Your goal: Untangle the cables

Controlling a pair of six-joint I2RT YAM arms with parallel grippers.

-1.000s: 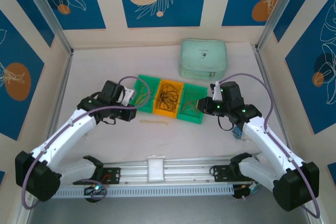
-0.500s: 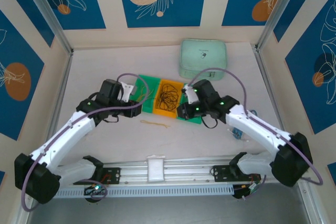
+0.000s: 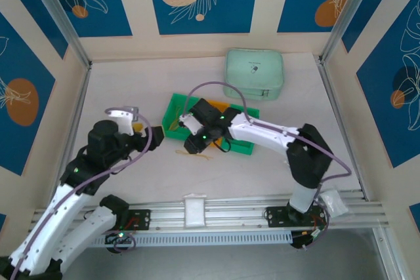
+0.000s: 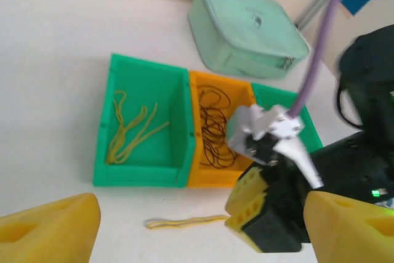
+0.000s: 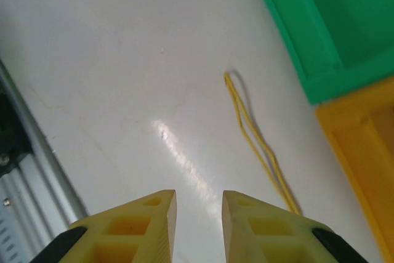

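The right hand point(image 5: 198, 200) hangs low over the bench point(image 5: 111, 60). Its two yellow fingers point(image 5: 148, 223) are parted by a narrow gap, bare bench shows between them, and it grasps nothing. Just ahead of the fingertips, off to one side, lies a loose yellow cable point(image 5: 253, 143). It is a long thin folded loop flat on the bench, clear of both fingers. Past the cable is the corner of the left green bin point(image 5: 308, 35), with the orange bin point(image 5: 363, 152) touching it on its far side.

The left hand point(image 4: 198, 226) is released, its fingers spread wide with nothing between them. It sits well back from the bins, off to their left in the overhead view. Directly ahead of it the loose yellow cable lies on the bench, and the right hand stands just beside one end of that cable. Farther ahead, three bins stand in a row, touching side by side. The left green bin holds yellow cables point(image 4: 132, 130), several slack loops lying on its floor. The orange bin holds a heap of black cables point(image 4: 212, 130). The right green bin point(image 4: 283, 109) is largely hidden behind the right arm, and I cannot tell what is in it. Beyond the bins, apart from them, lies a mint pouch point(image 4: 246, 32).
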